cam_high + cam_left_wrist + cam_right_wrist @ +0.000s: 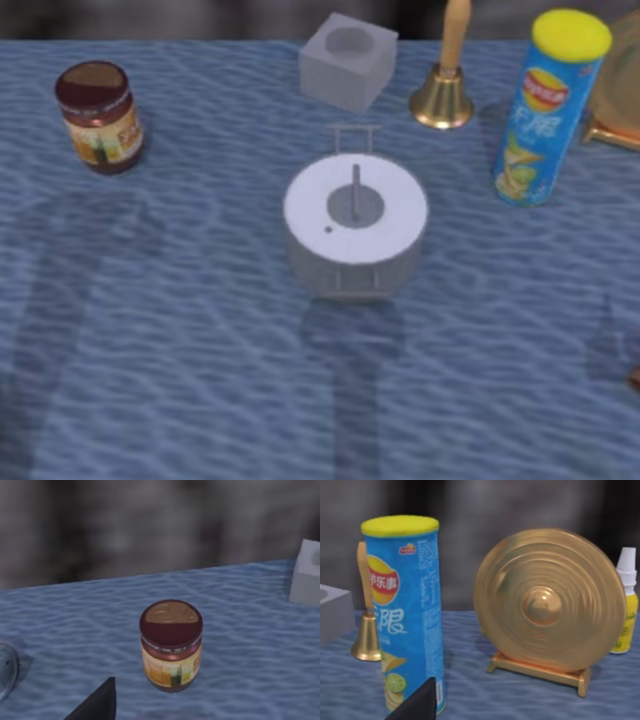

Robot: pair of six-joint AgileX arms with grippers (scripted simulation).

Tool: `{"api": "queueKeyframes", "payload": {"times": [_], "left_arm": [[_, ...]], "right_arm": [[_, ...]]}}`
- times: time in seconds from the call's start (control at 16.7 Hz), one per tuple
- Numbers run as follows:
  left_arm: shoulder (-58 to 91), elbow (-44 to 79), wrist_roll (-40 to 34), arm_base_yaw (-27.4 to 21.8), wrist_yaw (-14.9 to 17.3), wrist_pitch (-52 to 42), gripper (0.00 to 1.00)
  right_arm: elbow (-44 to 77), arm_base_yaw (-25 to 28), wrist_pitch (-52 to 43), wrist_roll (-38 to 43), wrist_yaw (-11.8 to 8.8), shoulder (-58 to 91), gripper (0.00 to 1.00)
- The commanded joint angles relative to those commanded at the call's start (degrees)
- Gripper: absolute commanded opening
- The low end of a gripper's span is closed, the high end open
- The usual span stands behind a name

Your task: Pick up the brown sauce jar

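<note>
The brown sauce jar [100,117] stands upright at the back left of the table, with a dark maroon lid and an orange-yellow label. In the left wrist view the jar [171,645] stands a short way ahead of my left gripper [203,716]. Only one dark finger [100,705] of that gripper shows, apart from the jar, and nothing is held. My right gripper [462,716] faces the blue chips can [405,610], one dark finger [420,702] showing in front of it. Neither gripper appears in the top view.
A white round lidded pot sits mid-table, with a grey hollow block [347,60] and a brass bell [443,85] behind it. The chips can [545,110] stands back right, beside a gold gong on a stand [547,610] and a small yellow bottle [626,605].
</note>
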Motion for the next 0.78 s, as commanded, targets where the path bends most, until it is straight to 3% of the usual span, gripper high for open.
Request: {"api": "queueKeyframes", "payload": {"times": [0.36,0.78], "left_arm": [[37.46,30.67,1.78,-0.87,1.14,-22.68,1.00],[77.08,66.90,3.08,-0.98,-0.01,-44.82,1.00]], "right_arm": [[0.00,0.00,0.00,0.00,0.00,0.00,1.00],[0.00,0.00,0.00,0.00,0.00,0.00,1.00]]}}
